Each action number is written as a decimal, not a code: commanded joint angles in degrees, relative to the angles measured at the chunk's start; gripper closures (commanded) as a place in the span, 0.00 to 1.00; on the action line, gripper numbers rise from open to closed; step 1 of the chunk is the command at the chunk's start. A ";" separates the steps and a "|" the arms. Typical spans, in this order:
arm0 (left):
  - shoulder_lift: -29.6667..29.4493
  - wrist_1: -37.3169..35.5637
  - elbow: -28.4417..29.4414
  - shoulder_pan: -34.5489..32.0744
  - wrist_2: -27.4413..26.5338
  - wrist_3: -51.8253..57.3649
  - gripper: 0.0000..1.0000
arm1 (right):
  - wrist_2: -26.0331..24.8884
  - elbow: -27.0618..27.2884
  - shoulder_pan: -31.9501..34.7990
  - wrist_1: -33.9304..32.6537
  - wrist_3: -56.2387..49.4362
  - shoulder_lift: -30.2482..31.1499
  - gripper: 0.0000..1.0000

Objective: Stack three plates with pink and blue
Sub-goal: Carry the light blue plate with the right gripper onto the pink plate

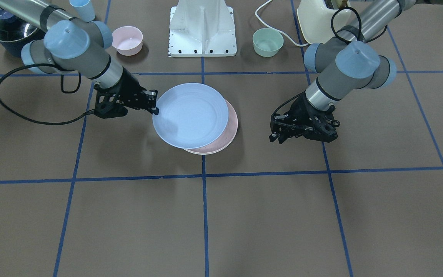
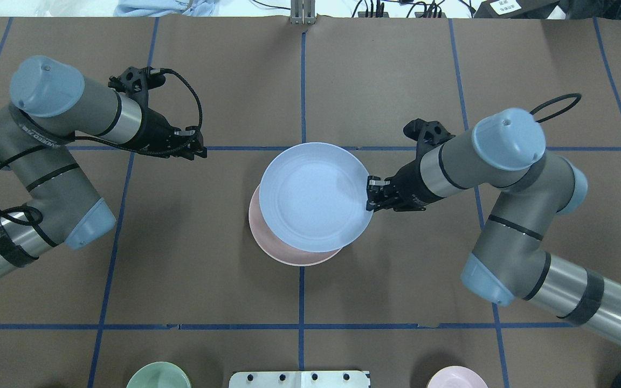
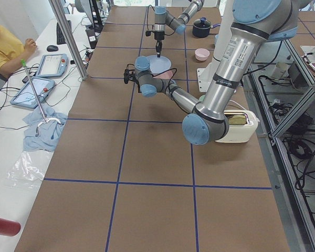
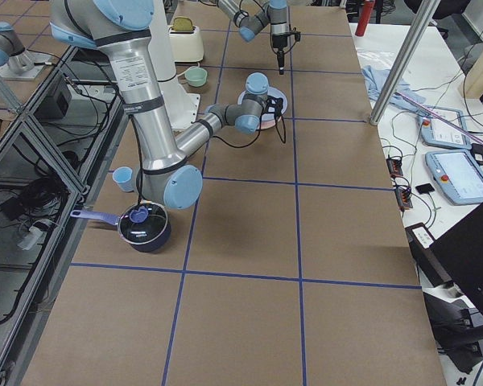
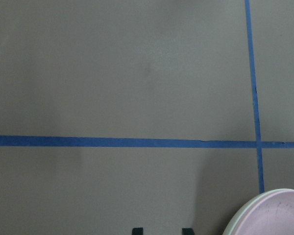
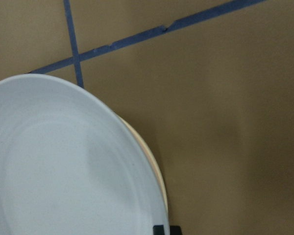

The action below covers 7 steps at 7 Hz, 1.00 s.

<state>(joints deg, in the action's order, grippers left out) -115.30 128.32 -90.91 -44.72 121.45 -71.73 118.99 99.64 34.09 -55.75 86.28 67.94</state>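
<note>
My right gripper (image 1: 155,110) is shut on the rim of the light blue plate (image 1: 190,115) and holds it level, a little above the other two and offset toward my right. The pink plate (image 1: 232,129) lies on the table underneath, with the cream plate's rim (image 1: 202,152) showing under it. In the overhead view the right gripper (image 2: 368,197) grips the blue plate (image 2: 313,196) over the pink plate (image 2: 289,254). My left gripper (image 2: 200,151) is open and empty, off to the stack's left; it also shows in the front view (image 1: 277,135).
A small pink bowl (image 1: 127,40), a small green bowl (image 1: 267,42), a blue cup (image 1: 81,9), a dark pot (image 1: 8,32) and a cream toaster (image 1: 317,19) stand near the robot base (image 1: 202,30). Blue tape lines cross the brown table.
</note>
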 commanded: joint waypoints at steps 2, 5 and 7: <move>0.08 0.09 -0.05 0.07 0.01 -0.08 0.61 | -2.36 -0.85 -2.01 -0.24 0.82 -1.14 1.00; 0.08 0.09 -0.05 0.07 -0.07 -0.08 0.60 | -2.62 -0.94 -2.54 -1.46 0.82 -1.75 1.00; 0.08 0.09 -0.05 0.07 -0.16 -0.08 0.60 | -2.62 -0.85 -2.54 -2.43 0.82 -2.54 1.00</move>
<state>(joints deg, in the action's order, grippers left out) -115.22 128.41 -90.96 -44.65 121.32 -71.81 116.38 98.76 31.59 -57.69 87.10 65.92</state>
